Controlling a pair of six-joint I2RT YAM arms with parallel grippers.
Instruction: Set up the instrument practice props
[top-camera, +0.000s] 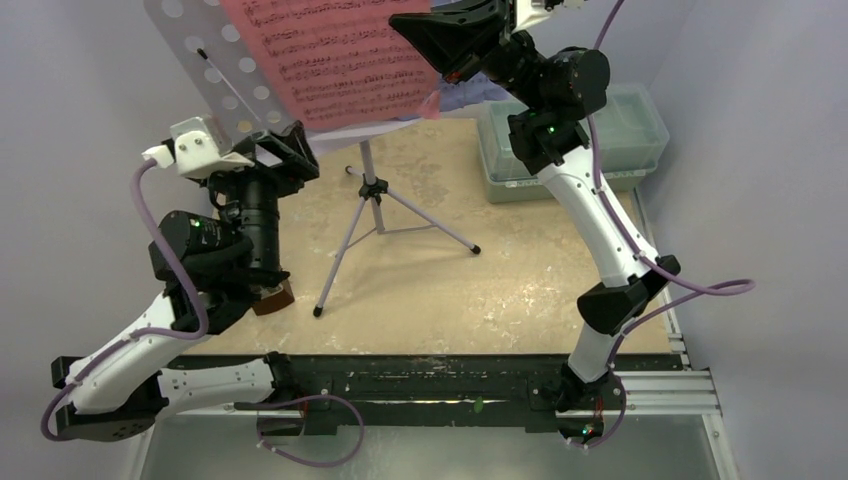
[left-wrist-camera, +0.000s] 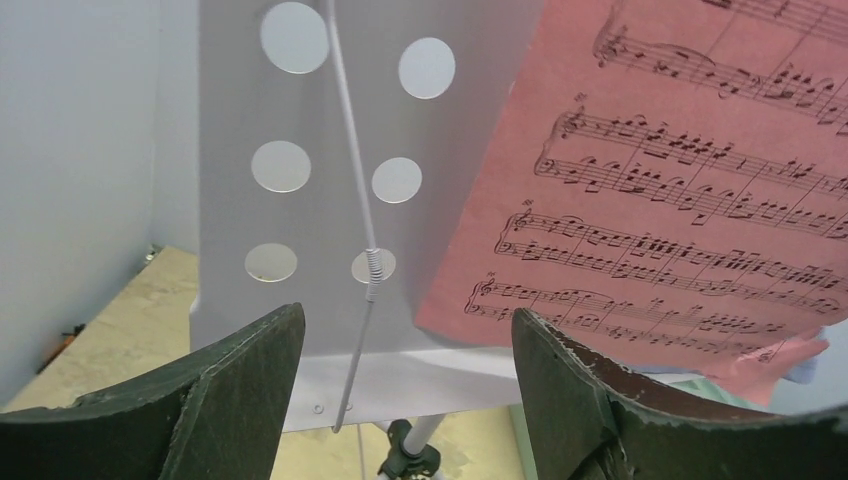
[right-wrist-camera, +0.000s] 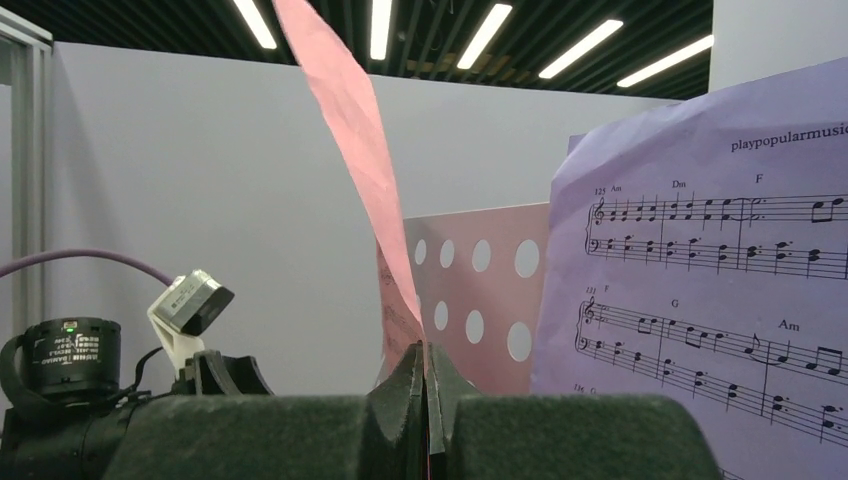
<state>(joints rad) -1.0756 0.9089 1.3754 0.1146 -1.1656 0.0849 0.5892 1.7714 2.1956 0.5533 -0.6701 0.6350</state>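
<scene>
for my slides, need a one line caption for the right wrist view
Right claw shut on the pink music sheet, pale-blue sheet at right, perforated stand beyond.

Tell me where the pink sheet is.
Top view, upper centre: the pink sheet leans against the stand, its right corner pinched in the right tool.

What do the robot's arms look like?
The left arm and right arm have white shells and chunky black joints. A purple cable loops along each. Tiny green lights glow on them. The fingers are dark, curved and scuffed. A white camera box sits on the left wrist.
</scene>
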